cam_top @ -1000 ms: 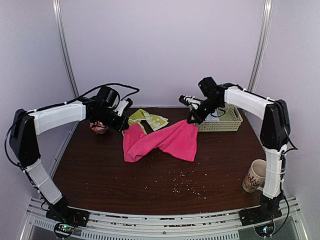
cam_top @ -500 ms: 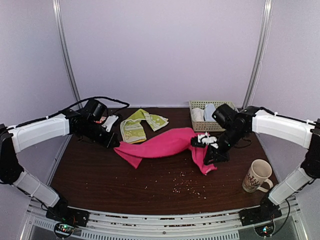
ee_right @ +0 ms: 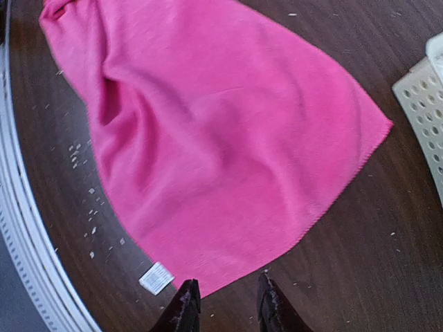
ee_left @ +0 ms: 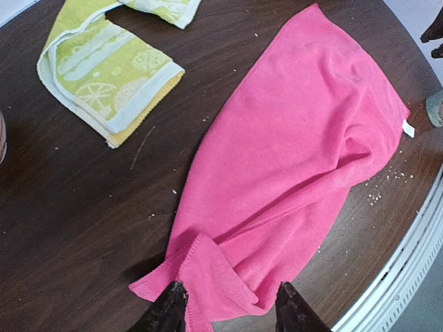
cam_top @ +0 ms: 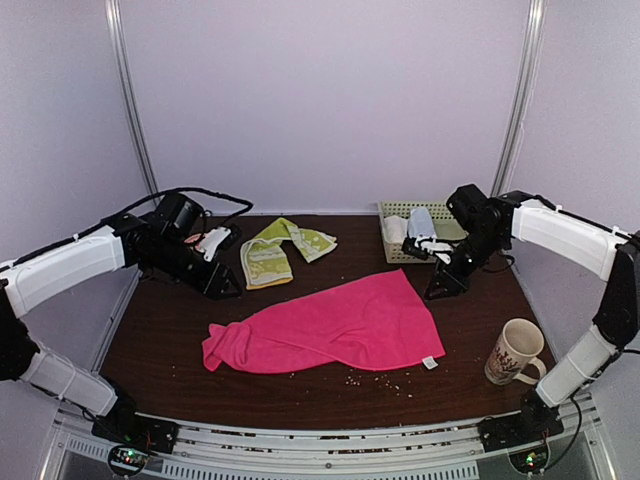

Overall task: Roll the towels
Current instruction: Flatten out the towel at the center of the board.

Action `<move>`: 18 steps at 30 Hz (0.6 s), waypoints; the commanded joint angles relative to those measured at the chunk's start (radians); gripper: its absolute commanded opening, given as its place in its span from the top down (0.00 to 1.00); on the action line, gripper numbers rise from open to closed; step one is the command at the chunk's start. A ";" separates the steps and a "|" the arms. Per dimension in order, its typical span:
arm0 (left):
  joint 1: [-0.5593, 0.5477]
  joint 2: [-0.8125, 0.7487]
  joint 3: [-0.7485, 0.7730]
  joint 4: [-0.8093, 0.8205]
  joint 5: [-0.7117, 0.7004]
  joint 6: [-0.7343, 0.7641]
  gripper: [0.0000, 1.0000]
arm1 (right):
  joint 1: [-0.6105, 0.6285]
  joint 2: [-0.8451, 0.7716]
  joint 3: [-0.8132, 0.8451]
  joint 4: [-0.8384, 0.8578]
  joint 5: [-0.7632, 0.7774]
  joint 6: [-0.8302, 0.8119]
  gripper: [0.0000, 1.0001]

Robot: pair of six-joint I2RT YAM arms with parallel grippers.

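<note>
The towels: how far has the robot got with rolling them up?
Nothing is rolled yet. Done: the pink towel lies spread on the table, one end bunched. In hand: nothing; the left gripper and right gripper hang open at its ends. Still to do: rolling it, then the yellow-green cloth, lying folded behind.

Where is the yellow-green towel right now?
In the top view, the yellow-green towel lies toward the back of the table, left of centre, just behind the pink towel and left of the basket.
</note>
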 commanded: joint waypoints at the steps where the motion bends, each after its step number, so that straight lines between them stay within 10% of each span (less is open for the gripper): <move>1: 0.011 0.019 0.040 0.043 -0.095 -0.002 0.55 | -0.045 0.101 0.054 0.120 0.047 0.117 0.70; 11: 0.015 0.244 0.052 0.008 -0.267 -0.118 0.53 | -0.028 0.320 0.045 0.182 0.113 0.123 0.68; 18: 0.012 0.255 0.003 0.068 -0.003 -0.047 0.50 | 0.072 0.307 -0.110 0.188 0.222 0.044 0.62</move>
